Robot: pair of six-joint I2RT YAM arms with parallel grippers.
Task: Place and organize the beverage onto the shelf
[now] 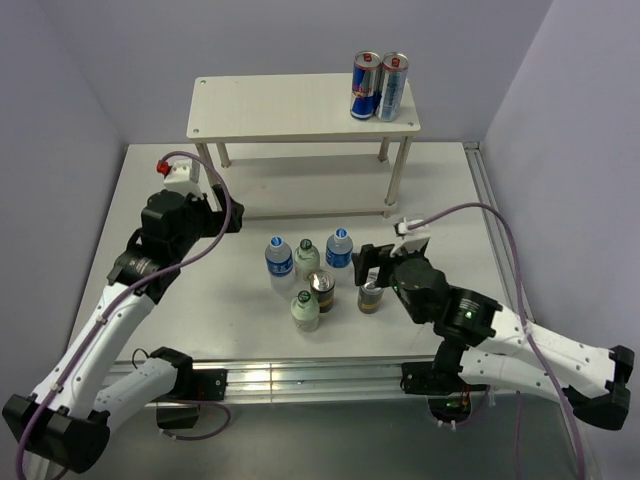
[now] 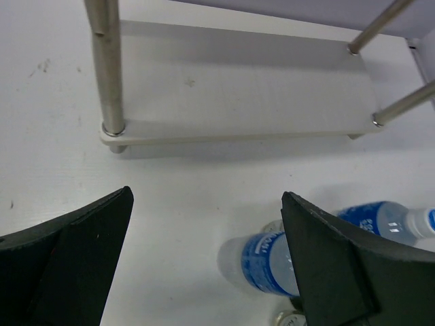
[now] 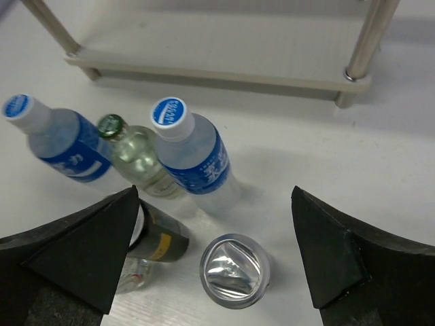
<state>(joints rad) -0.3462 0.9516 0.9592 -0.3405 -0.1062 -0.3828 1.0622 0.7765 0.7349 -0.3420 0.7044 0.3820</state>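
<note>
I am holding my left gripper [image 2: 206, 197] spread wide, empty and touching nothing, over the table [image 1: 450, 190] near the left front leg of the shelf [image 1: 290, 110]; the shelf's lower board is lying just ahead of it, and the drinks are standing off to its right. All six are clustering upright at mid-table between my two grippers: a water bottle [image 1: 279, 262], a green-capped bottle [image 1: 306, 257], a second green-capped bottle [image 1: 305, 310] nearer me, a dark can [image 1: 321, 290], a second water bottle [image 1: 339, 250] and a silver-topped can [image 1: 370, 297]. I am hovering my right gripper [image 3: 214, 197], equally wide and empty, over that last can, which is sitting below and between the fingers, touching neither; the dark can is standing just beside the left finger. The second water bottle and a green-capped bottle are standing between this gripper and the shelf. Two tall cans [image 1: 378, 87] are occupying the right end of the top board.
</note>
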